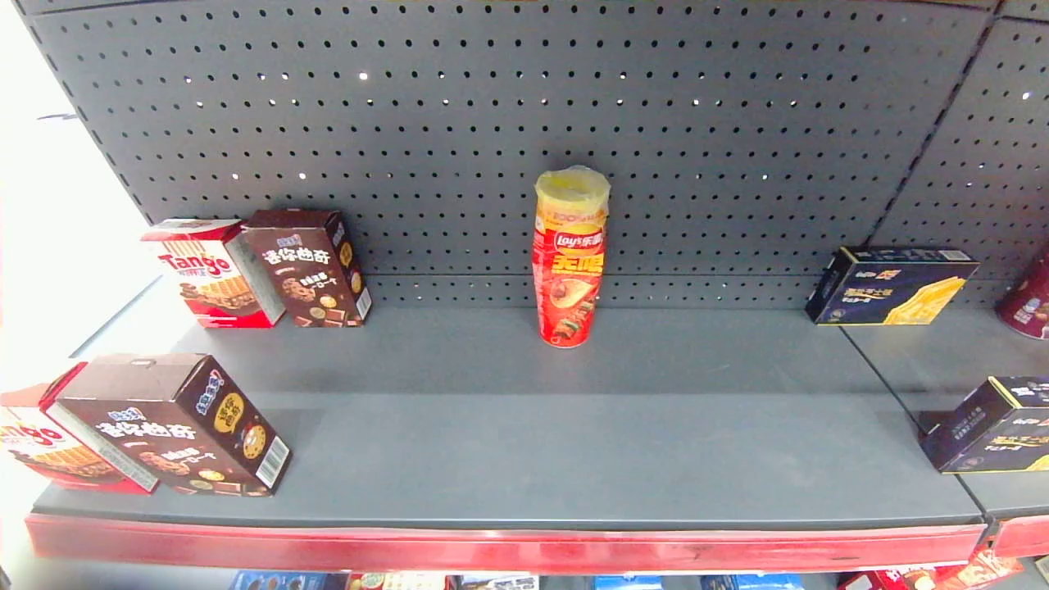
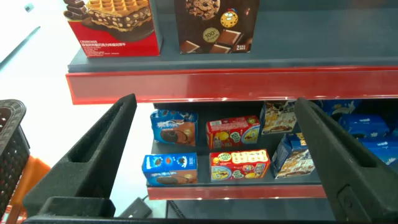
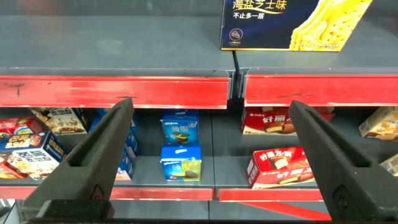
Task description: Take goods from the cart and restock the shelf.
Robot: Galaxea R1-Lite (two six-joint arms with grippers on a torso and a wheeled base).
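A red chip canister [image 1: 570, 258] with a yellow lid stands upright at the back middle of the grey shelf [image 1: 574, 442]. Brown and red cookie boxes [image 1: 258, 269] sit at the back left, and another pair [image 1: 139, 426] lies at the front left. My left gripper [image 2: 214, 155] is open and holds nothing; it hangs below the shelf's red front edge [image 2: 230, 84], facing lower shelves of small boxes. My right gripper [image 3: 211, 155] is open too, nothing between its fingers, below the red edge [image 3: 112, 92], with a dark blue box [image 3: 292, 25] above it.
Dark blue boxes sit at the back right [image 1: 889, 287] and front right [image 1: 996, 424] of the shelf. A dark red tub [image 1: 1028, 299] stands at the far right. A black basket [image 2: 11, 149] shows beside the left gripper. The shelf's middle and front are bare.
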